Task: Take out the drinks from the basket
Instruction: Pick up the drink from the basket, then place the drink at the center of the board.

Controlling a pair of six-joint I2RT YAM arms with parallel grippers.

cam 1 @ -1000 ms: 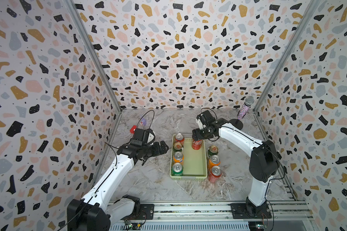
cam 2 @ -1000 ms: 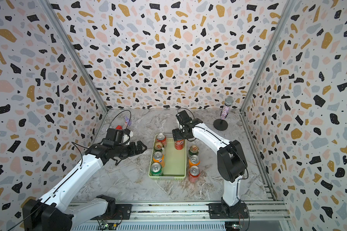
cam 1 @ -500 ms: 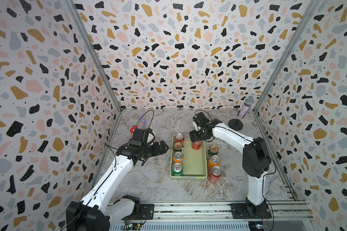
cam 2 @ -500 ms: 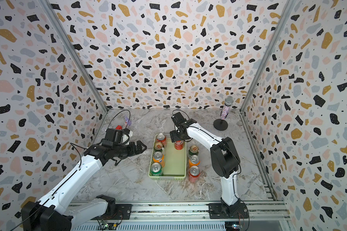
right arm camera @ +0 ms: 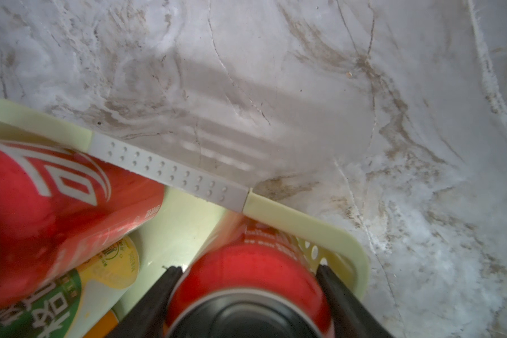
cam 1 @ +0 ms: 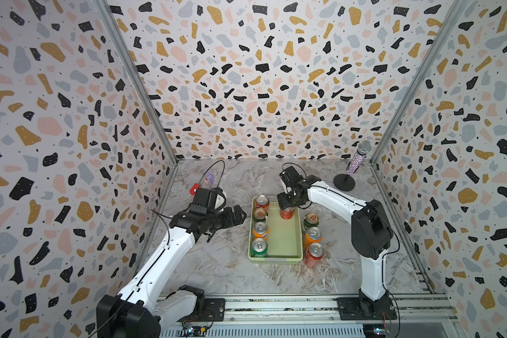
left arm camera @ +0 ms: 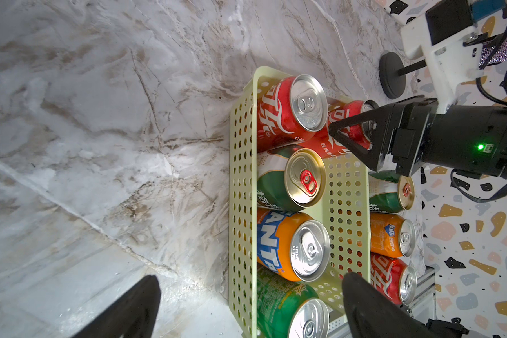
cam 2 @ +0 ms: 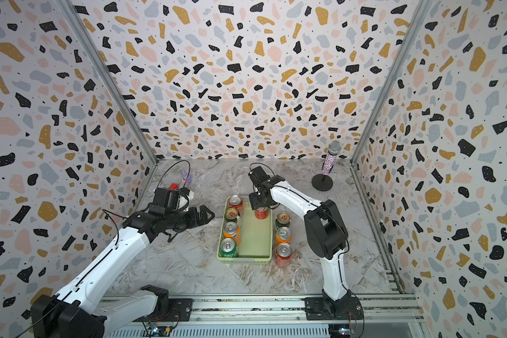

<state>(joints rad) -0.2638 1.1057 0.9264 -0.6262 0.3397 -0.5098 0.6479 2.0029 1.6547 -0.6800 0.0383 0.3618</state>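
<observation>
Drinks (cam 1: 260, 230) are partly out: three stand on the desk (cam 1: 217, 263) just beside the basket (cam 1: 275, 258), four line its opposite side inside, and a red can (cam 1: 286, 213) sits in the basket's far corner. The right tool (cam 1: 287, 205) pinches that red can near its top, so the grasp seems made; next it needs a straight lift clear of the basket's wall. The left tool (cam 1: 240, 216) hangs spread beside the basket, empty.
</observation>
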